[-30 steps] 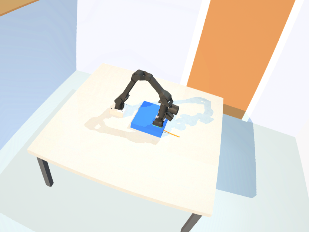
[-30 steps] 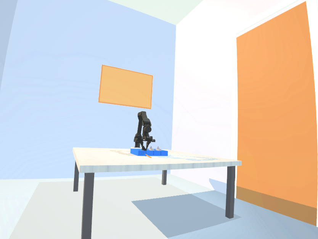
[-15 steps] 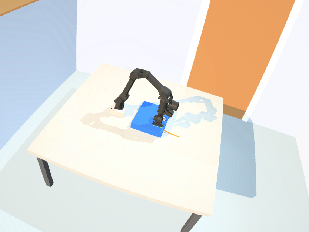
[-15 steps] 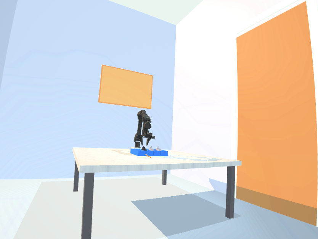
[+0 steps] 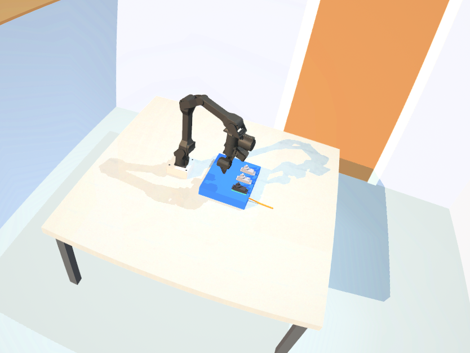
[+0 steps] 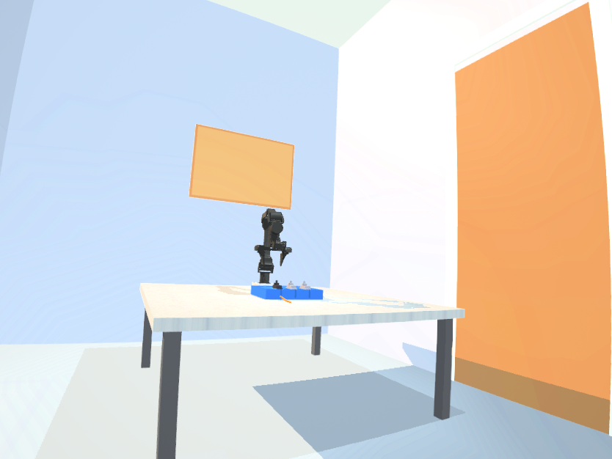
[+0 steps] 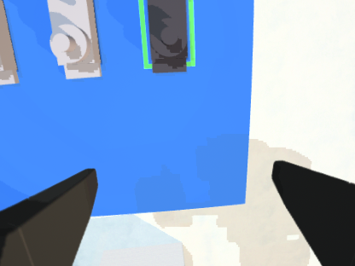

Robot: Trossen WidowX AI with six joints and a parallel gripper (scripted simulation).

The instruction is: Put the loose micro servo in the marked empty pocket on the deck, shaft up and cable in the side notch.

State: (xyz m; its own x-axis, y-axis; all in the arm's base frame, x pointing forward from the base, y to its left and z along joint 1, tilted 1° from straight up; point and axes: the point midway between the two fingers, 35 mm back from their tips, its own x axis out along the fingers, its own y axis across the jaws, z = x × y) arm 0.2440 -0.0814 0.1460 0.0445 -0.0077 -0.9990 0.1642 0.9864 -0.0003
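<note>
dark micro servo [image 7: 169, 36] is seen seated in the green-edged pocket [image 7: 146, 51] ahead of the spread, empty pincer [image 7: 183, 200], whose careless retreat could clip the deck [image 7: 171, 128].

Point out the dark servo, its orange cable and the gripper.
dark servo [image 7: 169, 36], wrist view, on its top face inside the green outline.
orange cable [image 5: 261, 204], top view, mid-length, off the deck's edge.
gripper [image 7: 183, 200], wrist view, midway between its open, empty fingertips.

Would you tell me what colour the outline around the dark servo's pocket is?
Bright green outline, clearest in the wrist view.
</note>
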